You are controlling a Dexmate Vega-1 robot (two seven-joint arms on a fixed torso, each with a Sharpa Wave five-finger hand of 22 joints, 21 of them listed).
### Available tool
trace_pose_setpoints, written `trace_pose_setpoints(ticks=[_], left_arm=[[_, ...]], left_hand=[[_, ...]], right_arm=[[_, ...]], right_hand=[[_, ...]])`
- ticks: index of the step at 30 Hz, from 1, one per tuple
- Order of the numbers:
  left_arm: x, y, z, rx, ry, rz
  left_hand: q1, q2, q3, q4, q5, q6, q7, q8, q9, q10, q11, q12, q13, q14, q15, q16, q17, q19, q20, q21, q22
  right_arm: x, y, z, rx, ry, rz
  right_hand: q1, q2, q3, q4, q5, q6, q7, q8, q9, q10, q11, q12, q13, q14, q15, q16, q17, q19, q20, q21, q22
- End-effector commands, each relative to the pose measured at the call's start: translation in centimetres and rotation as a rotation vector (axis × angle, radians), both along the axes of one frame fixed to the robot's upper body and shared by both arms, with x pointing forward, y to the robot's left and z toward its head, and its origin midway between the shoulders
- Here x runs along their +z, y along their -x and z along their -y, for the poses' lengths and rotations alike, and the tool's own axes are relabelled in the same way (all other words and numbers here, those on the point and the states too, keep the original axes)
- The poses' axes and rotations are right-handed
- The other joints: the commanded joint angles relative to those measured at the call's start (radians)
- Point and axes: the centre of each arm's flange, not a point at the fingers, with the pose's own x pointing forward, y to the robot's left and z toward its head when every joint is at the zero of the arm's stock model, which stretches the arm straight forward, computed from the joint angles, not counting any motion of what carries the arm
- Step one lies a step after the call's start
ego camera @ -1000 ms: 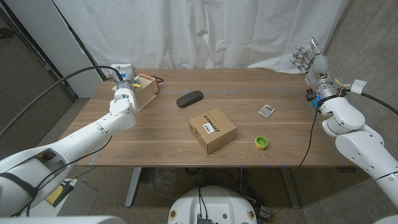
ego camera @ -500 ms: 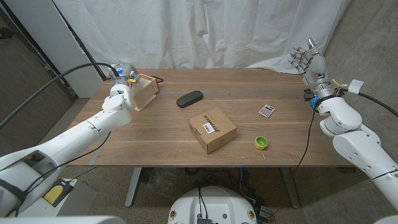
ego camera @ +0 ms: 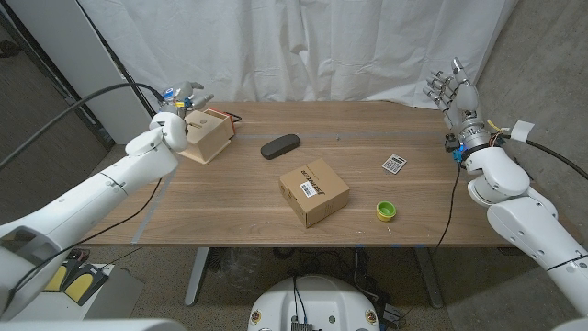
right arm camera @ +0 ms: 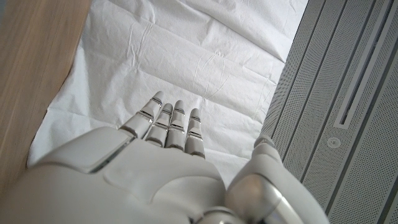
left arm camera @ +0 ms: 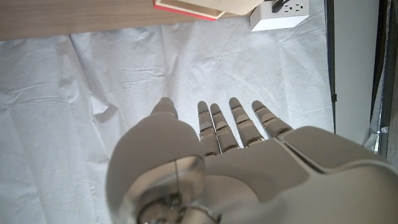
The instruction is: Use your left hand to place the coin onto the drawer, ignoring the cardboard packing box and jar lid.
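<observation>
— While the brown wooden table (ego camera: 239, 198) carries the cardboard packing box (ego camera: 314, 191) at its middle, where is the small wooden drawer (ego camera: 207, 135)?
— At the far left corner, with the left hand (ego camera: 184, 95) just behind it.
— Holding anything?
— No. The wrist view shows its fingers (left arm camera: 239, 127) straight and empty. The right hand (ego camera: 457, 87) is raised, fingers spread. The green jar lid (ego camera: 386, 211) lies front right.
— And the coin?
— I cannot see one.
</observation>
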Motion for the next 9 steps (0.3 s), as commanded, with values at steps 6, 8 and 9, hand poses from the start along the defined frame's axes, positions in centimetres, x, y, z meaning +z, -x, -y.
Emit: trace_pose_setpoints(ticks=[6, 8, 9], left_arm=[[2.29, 2.76, 1.2, -0.054, -0.056, 0.079], [2.35, 2.72, 1.37, -0.062, -0.062, 0.08], [2.37, 2.7, 1.47, -0.057, -0.058, 0.078]], left_hand=[[-0.031, -0.002, -0.004, 0.02, -0.002, 0.012, -0.012, 0.021, 0.002, -0.011, -0.002, 0.002, 0.004, -0.009, 0.008, -0.003, 0.003, -0.007, 0.01, -0.001, 0.001], [-0.034, -0.003, -0.005, 0.021, -0.002, 0.018, -0.012, 0.024, 0.002, -0.011, -0.003, 0.003, 0.004, -0.01, 0.009, -0.003, 0.003, -0.011, 0.012, -0.002, 0.001], [-0.035, -0.003, -0.005, 0.022, -0.002, 0.018, -0.012, 0.025, 0.001, -0.011, -0.002, 0.003, 0.004, -0.01, 0.009, -0.003, 0.003, -0.011, 0.012, -0.002, 0.001]], right_arm=[[-0.66, 1.16, -1.08, -0.022, 0.002, -0.007], [-0.85, 1.12, -1.04, -0.021, -0.002, -0.01], [-0.94, 1.09, -0.97, -0.021, -0.004, -0.01]], right_hand=[[0.011, 0.005, 0.002, -0.004, 0.002, 0.01, -0.005, 0.002, 0.005, 0.013, 0.0, 0.003, 0.002, 0.009, 0.003, 0.004, 0.001, 0.001, 0.003, -0.002, 0.003], [0.011, 0.005, 0.001, -0.004, 0.002, 0.01, -0.005, 0.002, 0.005, 0.013, 0.0, 0.003, 0.002, 0.009, 0.003, 0.004, 0.001, 0.001, 0.003, -0.002, 0.003], [0.011, 0.005, 0.001, -0.004, 0.002, 0.01, -0.006, 0.002, 0.005, 0.013, 0.0, 0.003, 0.002, 0.009, 0.003, 0.004, 0.001, 0.001, 0.003, -0.003, 0.003]])
